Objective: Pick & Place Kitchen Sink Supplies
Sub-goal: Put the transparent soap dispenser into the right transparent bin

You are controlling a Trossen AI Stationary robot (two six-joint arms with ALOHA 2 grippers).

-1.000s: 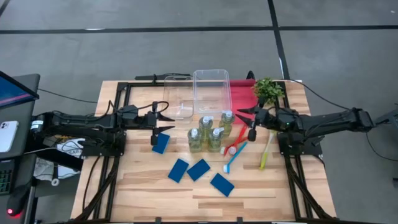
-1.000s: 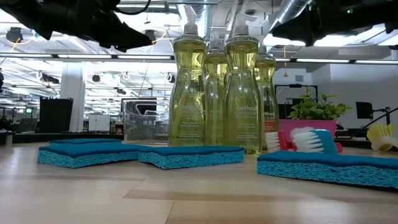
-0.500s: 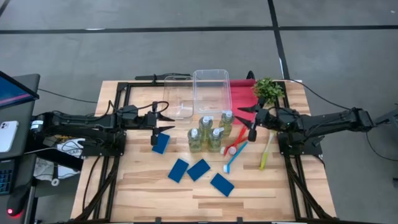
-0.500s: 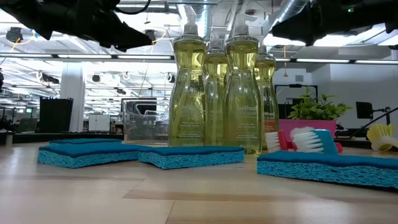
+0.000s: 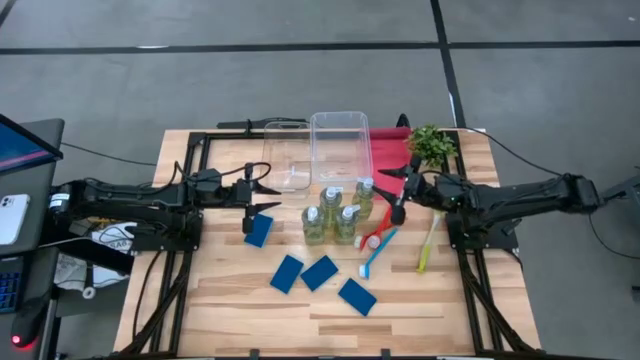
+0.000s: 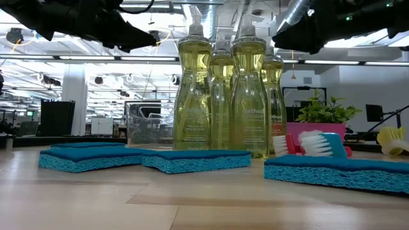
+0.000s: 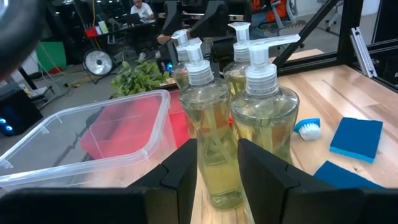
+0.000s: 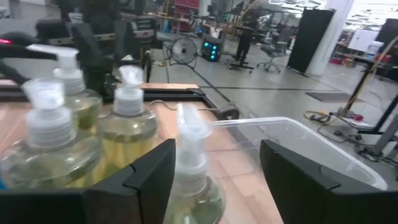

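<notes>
Four clear pump bottles (image 5: pixel 338 212) of yellow-green liquid stand upright in a cluster at mid-table. Four blue sponges (image 5: pixel 320 272) lie flat on the wood in front and to the left. Red, blue and yellow-green brushes (image 5: pixel 378 245) lie to the bottles' right. My left gripper (image 5: pixel 272 192) hovers open above the table, left of the bottles, pointing level at them (image 7: pixel 214 130). My right gripper (image 5: pixel 392 192) hovers open just right of the far-right bottle (image 5: pixel 365 192). That bottle's pump head (image 8: pixel 189 140) shows ahead between the gripper's spread fingers, untouched.
Two clear plastic bins (image 5: pixel 340 148) stand behind the bottles, with a red tray (image 5: pixel 392 152) and a small green plant (image 5: pixel 431 145) to their right. Black frame rails (image 5: pixel 190 160) edge the table. Bare wood lies toward the near edge.
My right gripper has opened its fingers wider while staying beside the far-right bottle. The left gripper and all the objects have kept still.
</notes>
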